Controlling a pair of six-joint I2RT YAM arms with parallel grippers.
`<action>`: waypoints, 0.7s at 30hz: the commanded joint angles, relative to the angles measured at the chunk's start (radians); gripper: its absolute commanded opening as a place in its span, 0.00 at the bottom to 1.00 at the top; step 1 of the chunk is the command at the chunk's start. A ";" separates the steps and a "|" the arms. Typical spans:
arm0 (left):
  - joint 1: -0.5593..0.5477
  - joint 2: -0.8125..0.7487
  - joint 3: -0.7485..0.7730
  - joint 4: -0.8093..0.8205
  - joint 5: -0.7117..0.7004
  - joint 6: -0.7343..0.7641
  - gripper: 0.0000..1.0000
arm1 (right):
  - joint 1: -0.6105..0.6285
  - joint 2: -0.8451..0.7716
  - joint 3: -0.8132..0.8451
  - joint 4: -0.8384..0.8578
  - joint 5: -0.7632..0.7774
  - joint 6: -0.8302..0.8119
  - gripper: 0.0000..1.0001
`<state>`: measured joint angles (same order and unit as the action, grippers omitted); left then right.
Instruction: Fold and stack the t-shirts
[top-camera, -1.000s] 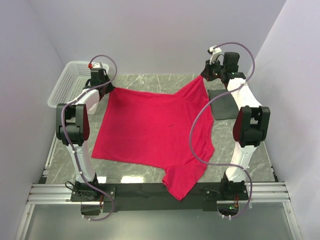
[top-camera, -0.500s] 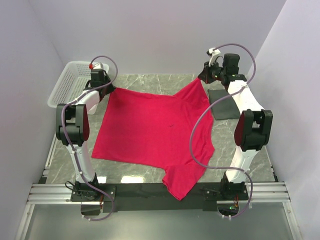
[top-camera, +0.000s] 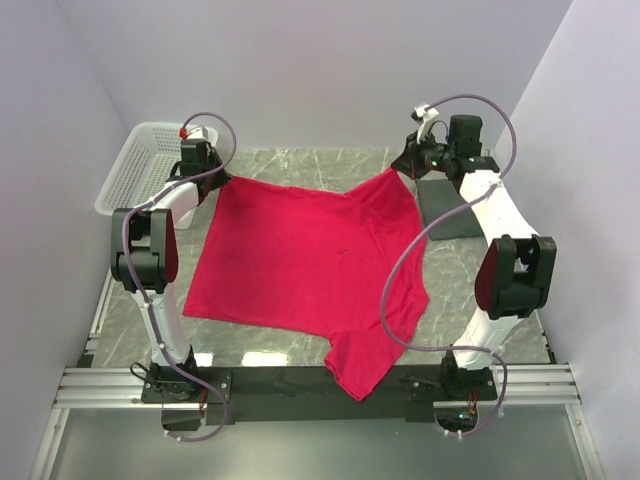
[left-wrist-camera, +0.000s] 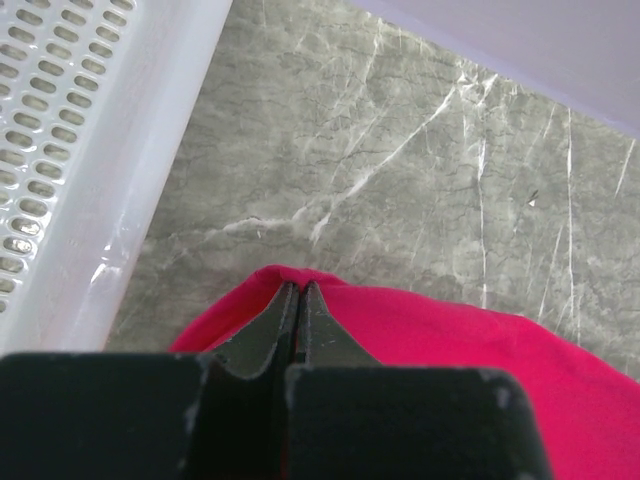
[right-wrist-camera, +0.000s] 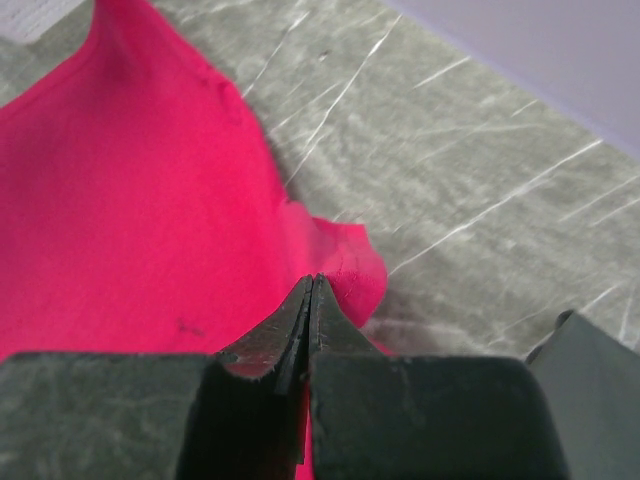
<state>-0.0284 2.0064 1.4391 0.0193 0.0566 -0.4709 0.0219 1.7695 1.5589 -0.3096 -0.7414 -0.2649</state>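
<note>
While the left gripper (left-wrist-camera: 298, 290) stayed clenched on its t-shirt (top-camera: 300, 260) corner, the right gripper (right-wrist-camera: 312, 285), likewise clenched on fabric, had moved slightly inward and toward the front, the far edge still sagging between them.

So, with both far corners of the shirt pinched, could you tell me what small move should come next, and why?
Probably lift the left end effector and right end effector slightly and draw the far edge nearer: each is shut on a far corner of the t-shirt, which lies spread out, unfolded.
</note>
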 joint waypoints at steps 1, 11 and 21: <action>0.005 -0.060 0.006 0.036 0.014 0.035 0.01 | 0.004 -0.077 -0.039 -0.019 -0.036 -0.039 0.00; 0.007 -0.090 -0.029 0.045 0.019 0.055 0.01 | 0.006 -0.123 -0.100 -0.045 -0.061 -0.063 0.00; 0.012 -0.159 -0.126 0.088 0.026 0.095 0.01 | 0.024 -0.159 -0.129 -0.109 -0.070 -0.140 0.00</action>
<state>-0.0227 1.9163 1.3453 0.0475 0.0654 -0.4107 0.0284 1.6798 1.4452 -0.3851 -0.7803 -0.3428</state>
